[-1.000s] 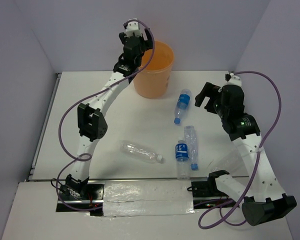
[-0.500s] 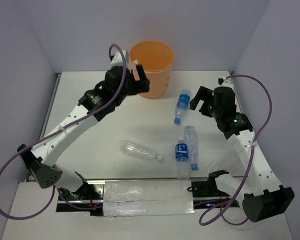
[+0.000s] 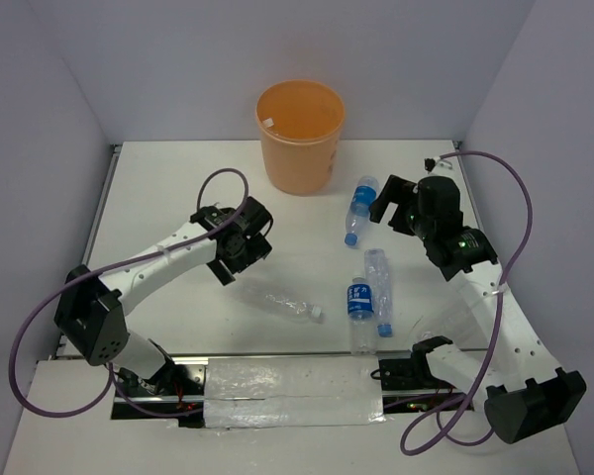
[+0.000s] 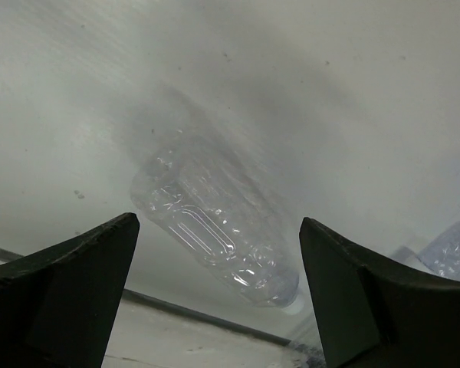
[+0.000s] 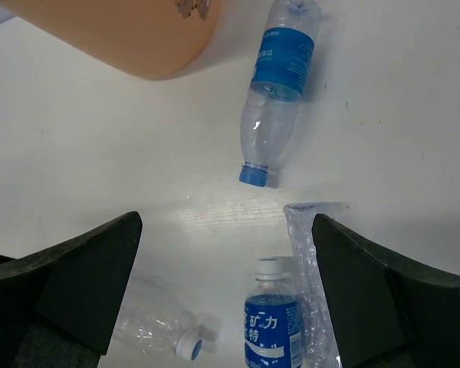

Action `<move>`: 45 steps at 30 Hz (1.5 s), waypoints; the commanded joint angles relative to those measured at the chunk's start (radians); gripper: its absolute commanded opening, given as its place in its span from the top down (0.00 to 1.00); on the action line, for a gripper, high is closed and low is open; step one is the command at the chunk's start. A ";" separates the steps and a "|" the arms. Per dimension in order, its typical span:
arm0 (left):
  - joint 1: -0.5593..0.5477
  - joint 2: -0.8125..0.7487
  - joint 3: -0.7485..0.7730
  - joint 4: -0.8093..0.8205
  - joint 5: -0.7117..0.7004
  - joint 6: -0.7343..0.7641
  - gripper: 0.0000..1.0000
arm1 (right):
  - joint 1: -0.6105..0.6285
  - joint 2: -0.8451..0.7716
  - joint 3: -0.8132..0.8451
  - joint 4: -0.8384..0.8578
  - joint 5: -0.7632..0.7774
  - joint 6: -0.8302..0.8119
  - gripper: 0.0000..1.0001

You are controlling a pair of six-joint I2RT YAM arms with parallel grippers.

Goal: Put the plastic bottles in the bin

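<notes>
- 4 plastic bottles are seen lying on their sides on the surface [image 3: 158, 198]. All are small and clear.
- The unlabelled bottle [image 3: 277, 300] carries a white cap and lies toward the near middle of the surface. It is framed between the 2 fingers in the left wrist view and is not touched by them.
- The left hand [image 3: 240, 253] is held just above that bottle with its fingers spread wide apart and nothing gripped.
- The blue-capped labelled bottle [image 3: 360, 206] is found just right of the bin [image 3: 299, 163], apart from it, with its cap turned toward the near edge.
- The right hand [image 3: 390, 205] is held just right of that bottle, its fingers wide apart and nothing between them.
- The white-capped labelled bottle [image 3: 359, 309] and the flattened clear bottle [image 3: 379, 282], which has a blue cap, are laid side by side nearer the right arm.
- The bin is orange, round and tapered toward its base. It stands upright at the far middle of the surface. A small white spot is seen inside its rim; what it is cannot be told.
- The surface is white and matt, with a shiny taped strip [image 3: 287, 391] along the near edge between the arm bases.
- The surface is enclosed on 3 sides by plain, pale grey-lilac walls [image 3: 406, 59].
</notes>
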 commanded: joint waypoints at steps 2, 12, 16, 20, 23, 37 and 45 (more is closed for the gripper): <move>-0.003 -0.057 -0.098 -0.028 0.053 -0.177 0.01 | 0.018 -0.042 -0.035 0.044 -0.005 0.002 0.00; -0.017 0.012 -0.167 -0.022 0.173 -0.289 0.01 | 0.022 -0.119 -0.079 0.012 0.004 -0.017 0.00; -0.023 0.043 -0.198 0.060 0.207 -0.278 0.01 | 0.022 -0.135 -0.079 0.003 0.007 -0.021 0.00; -0.035 0.110 -0.190 0.130 0.220 -0.257 0.01 | 0.024 -0.142 -0.092 0.009 0.007 -0.020 0.00; -0.037 0.187 -0.176 0.164 0.213 -0.245 0.01 | 0.024 -0.145 -0.102 0.015 0.004 -0.014 0.00; -0.040 0.134 0.017 0.019 0.017 -0.167 0.36 | 0.024 -0.125 -0.095 0.031 0.013 -0.008 0.00; 0.009 0.026 0.346 0.035 -0.227 0.096 0.53 | 0.024 -0.108 -0.072 0.032 0.030 -0.012 0.00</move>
